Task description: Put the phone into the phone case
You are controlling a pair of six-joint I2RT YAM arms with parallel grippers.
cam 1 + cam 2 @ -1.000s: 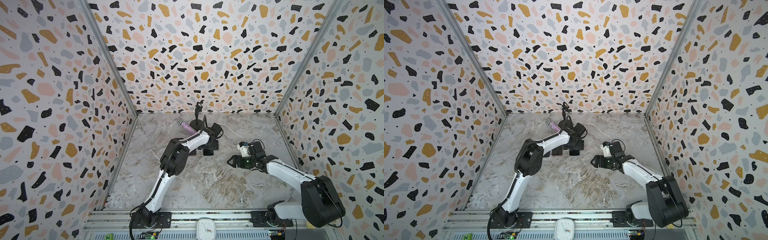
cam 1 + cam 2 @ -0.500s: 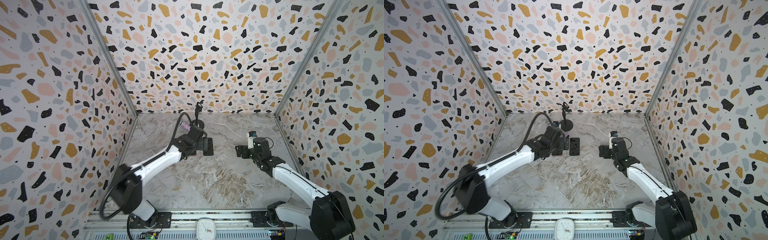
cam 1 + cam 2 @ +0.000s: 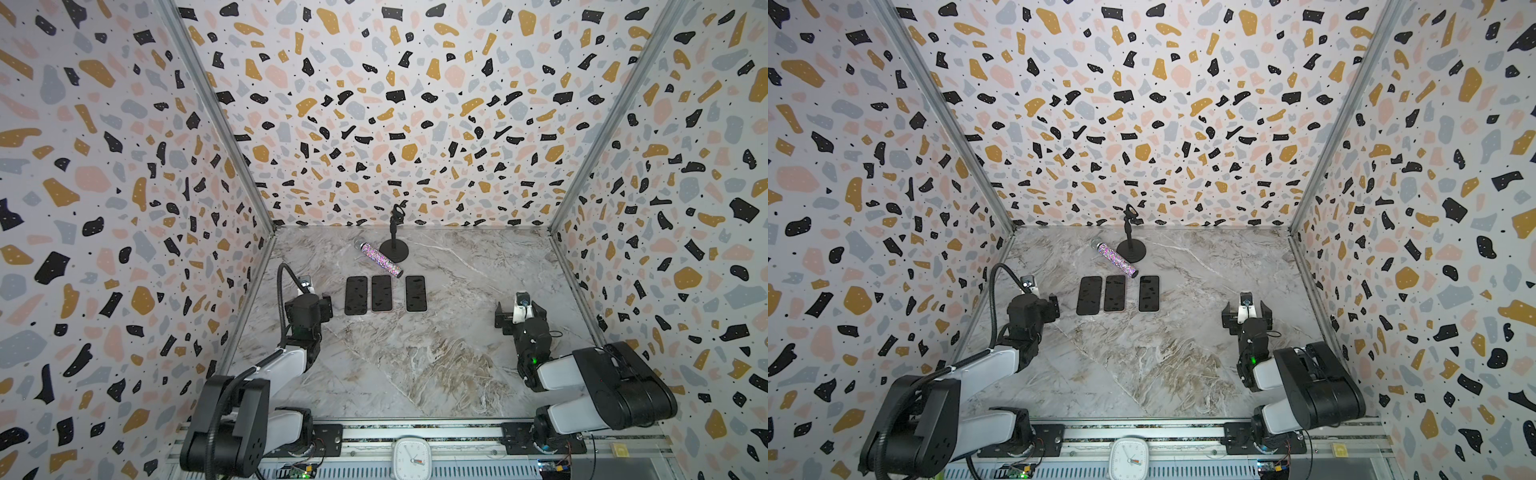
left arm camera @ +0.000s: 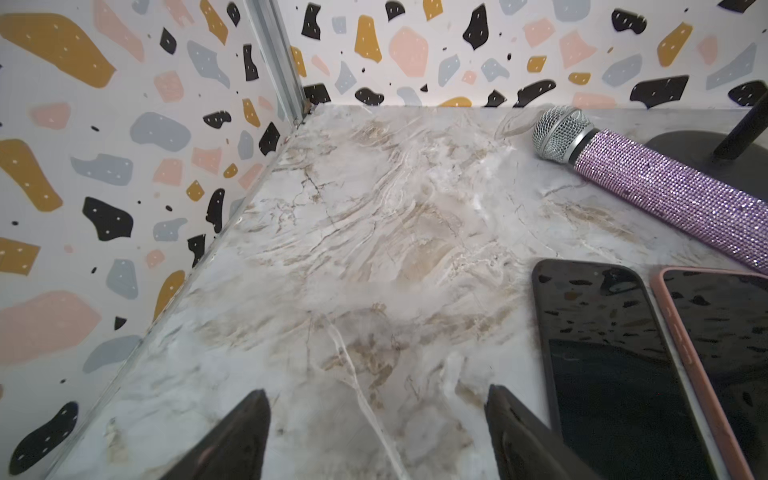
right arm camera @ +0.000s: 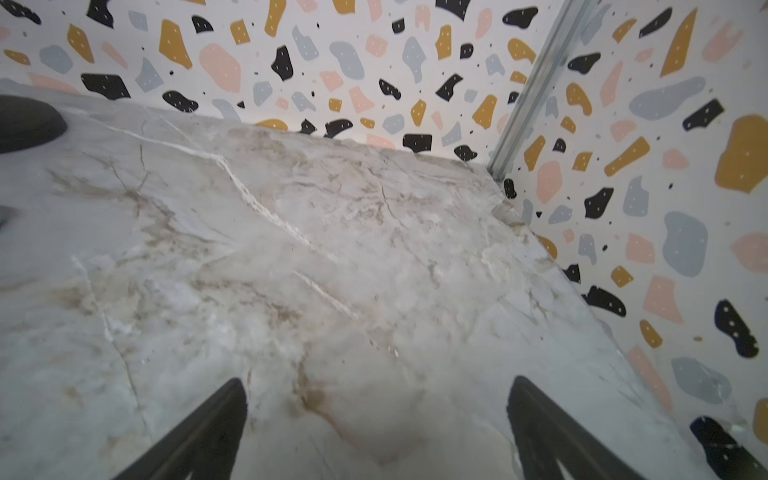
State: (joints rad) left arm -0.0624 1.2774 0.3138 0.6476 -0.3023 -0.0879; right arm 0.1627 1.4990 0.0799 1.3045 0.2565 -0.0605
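Both my claws are open and empty, the left gripper just beside the row and the right gripper well apart from it. Phone and case are among three dark slabs lying flat mid-table; I cannot tell which is which. Lying flush, one could skid from a pinch into its neighbour or the microphone.

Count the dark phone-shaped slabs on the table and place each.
3, in a row: the leftmost slab, a pink-rimmed slab close beside it, and a third slab apart on the right, near the microphone. None seems hidden.
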